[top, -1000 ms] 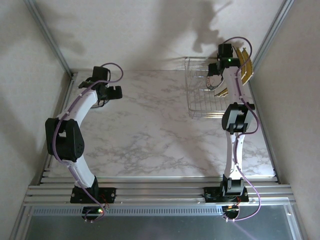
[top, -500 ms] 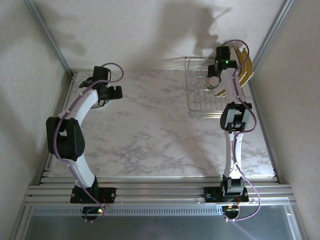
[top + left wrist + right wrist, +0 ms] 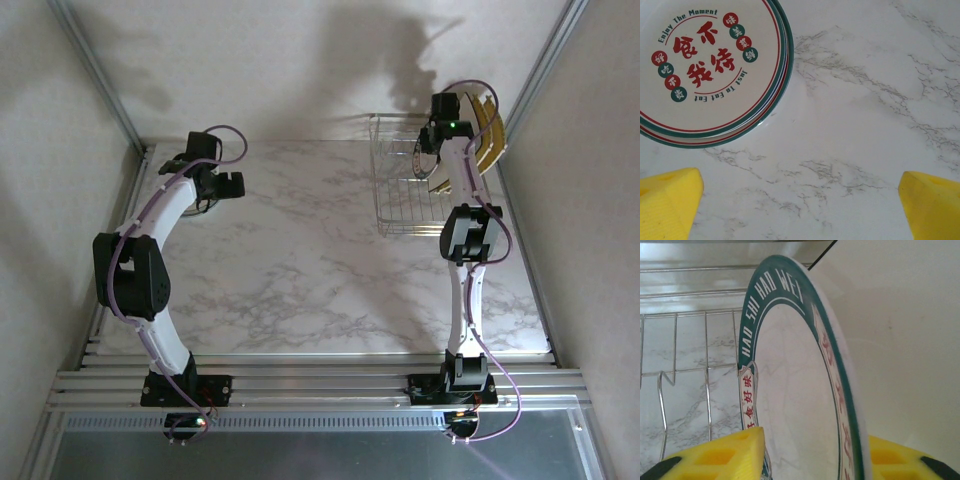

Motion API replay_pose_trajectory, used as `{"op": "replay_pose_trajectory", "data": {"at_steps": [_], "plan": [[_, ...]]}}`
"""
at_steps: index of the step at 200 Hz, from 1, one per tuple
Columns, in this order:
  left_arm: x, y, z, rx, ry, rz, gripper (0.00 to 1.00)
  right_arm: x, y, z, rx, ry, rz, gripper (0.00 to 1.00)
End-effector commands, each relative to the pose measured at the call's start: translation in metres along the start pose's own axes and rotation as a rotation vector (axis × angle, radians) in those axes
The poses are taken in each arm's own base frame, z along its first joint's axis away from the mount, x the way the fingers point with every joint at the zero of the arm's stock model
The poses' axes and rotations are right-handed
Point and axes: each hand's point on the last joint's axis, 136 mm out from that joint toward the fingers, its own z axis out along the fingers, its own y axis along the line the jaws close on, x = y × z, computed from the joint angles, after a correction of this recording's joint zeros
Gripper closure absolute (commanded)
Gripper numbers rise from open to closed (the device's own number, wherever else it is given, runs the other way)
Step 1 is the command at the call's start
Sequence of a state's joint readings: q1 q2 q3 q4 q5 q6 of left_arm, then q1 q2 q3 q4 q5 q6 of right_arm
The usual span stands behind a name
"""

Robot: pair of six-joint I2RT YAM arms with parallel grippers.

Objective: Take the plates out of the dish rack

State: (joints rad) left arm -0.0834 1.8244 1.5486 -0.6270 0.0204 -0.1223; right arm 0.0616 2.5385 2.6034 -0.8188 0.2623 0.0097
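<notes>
Green-rimmed white plate (image 3: 800,405), red-lettered stacked plates (image 3: 705,65), grey-veined marble table (image 3: 865,125), yellow gripper pads (image 3: 493,130)

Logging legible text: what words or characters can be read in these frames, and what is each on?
"Enjoy The Moment": upper arc on the flat plate.
"Just To Eat Eat": lower arc, same plate.
"食不我待": large red characters at its centre.
Small characters in its coloured dots: too small to trust.
"HAO SHI HAO WEI": green rim of the upright plate in the dish rack.
Red-band characters there: partly hidden, reading "好食好味".
</notes>
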Motion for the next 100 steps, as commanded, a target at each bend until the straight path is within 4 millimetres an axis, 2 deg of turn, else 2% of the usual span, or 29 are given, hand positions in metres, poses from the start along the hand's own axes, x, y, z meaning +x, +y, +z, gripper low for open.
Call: {"op": "replay_pose_trajectory", "data": {"at_steps": [1, 25, 63, 100], "plan": [[-0.003, 0.001, -0.002, -0.027, 0.003, 0.026, 0.00, -0.005, 0.009, 0.004, -0.019, -0.021, 0.006, 0.64], [-0.003, 0.002, -0.002, -0.032, 0.004, 0.025, 0.00, -0.004, 0.009, 0.004, -0.016, -0.021, 0.011, 0.80], [-0.003, 0.000, -0.001, -0.029, 0.007, 0.027, 0.00, -0.005, 0.009, 0.002, -0.012, -0.025, 0.016, 0.91], [-0.002, 0.001, -0.002, -0.034, 0.009, 0.031, 0.00, -0.013, 0.009, -0.010, -0.007, -0.047, 0.032, 1.00]]}}
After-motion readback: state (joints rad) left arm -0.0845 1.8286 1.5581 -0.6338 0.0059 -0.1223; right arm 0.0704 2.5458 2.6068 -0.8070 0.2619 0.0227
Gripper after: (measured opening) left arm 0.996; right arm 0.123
